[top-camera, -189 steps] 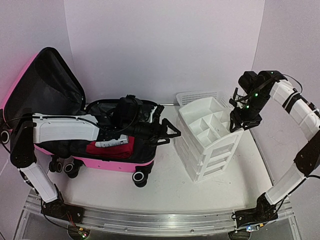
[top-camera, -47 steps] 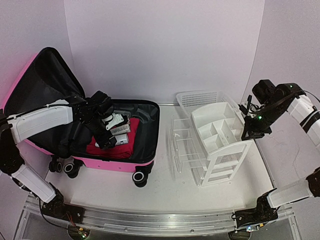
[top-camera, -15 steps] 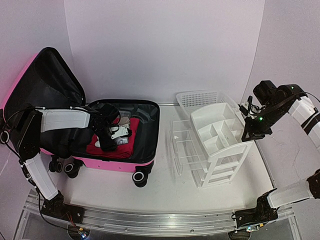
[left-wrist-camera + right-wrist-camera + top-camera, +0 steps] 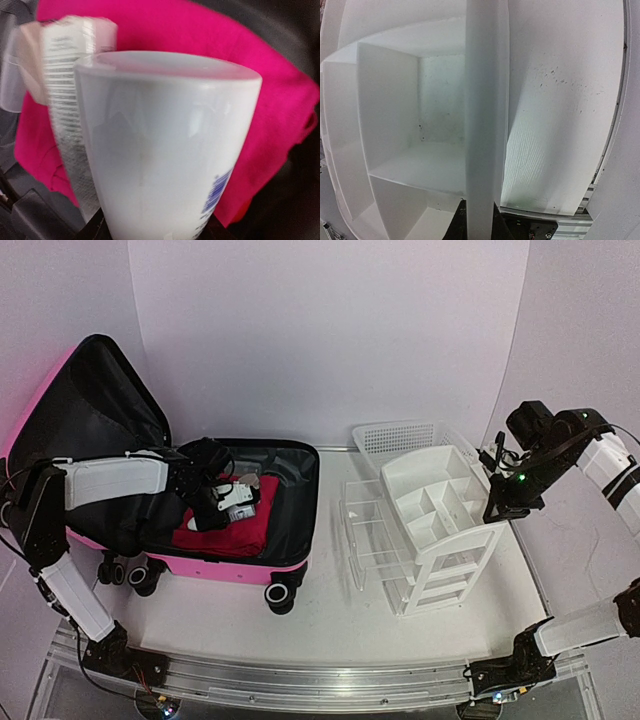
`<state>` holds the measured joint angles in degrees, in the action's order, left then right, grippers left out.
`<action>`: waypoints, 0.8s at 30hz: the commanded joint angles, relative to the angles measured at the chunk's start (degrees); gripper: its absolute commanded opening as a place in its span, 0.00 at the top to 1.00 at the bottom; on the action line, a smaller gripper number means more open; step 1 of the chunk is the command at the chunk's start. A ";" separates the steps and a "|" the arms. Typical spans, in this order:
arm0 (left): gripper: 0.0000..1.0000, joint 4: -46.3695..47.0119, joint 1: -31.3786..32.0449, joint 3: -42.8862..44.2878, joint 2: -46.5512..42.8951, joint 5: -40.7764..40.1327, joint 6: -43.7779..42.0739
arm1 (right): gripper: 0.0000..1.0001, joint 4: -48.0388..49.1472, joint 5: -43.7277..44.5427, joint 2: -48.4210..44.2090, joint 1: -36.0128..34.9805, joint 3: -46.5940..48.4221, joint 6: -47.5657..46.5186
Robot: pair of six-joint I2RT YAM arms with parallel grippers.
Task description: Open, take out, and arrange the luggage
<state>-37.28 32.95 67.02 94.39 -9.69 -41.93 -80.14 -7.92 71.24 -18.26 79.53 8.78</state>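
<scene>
Left wrist: white tube (image 4: 165, 145), blue barcode (image 4: 217, 192), print blurred.

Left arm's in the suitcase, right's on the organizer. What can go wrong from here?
1. A second tube lies against the white bottle between the left fingers; it may get dragged up or fall.
2. The right fingers pinch just one thin wall of the drawer organizer; with its drawers slid out, a tug could tip it.
</scene>
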 commanded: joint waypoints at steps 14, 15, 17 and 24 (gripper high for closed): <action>0.71 -0.87 -0.08 7.18 -20.59 19.96 16.36 | 1.00 2.78 0.64 -1.63 0.00 1.74 -0.60; 0.70 -0.69 -0.08 8.43 -21.43 22.84 19.81 | 1.00 2.73 0.70 -1.64 0.02 1.76 -0.60; 0.71 0.84 -0.06 10.54 -22.58 29.19 26.72 | 1.00 2.71 0.49 -1.56 0.00 1.63 -0.49; 0.71 27.35 0.20 3.36 -24.24 40.71 68.29 | 1.00 3.12 -0.08 -1.10 -0.01 1.37 -0.08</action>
<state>-30.79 32.97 73.47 71.33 22.11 -3.05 -80.14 -7.92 71.24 -18.26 79.53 8.84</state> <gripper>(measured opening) 0.432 0.088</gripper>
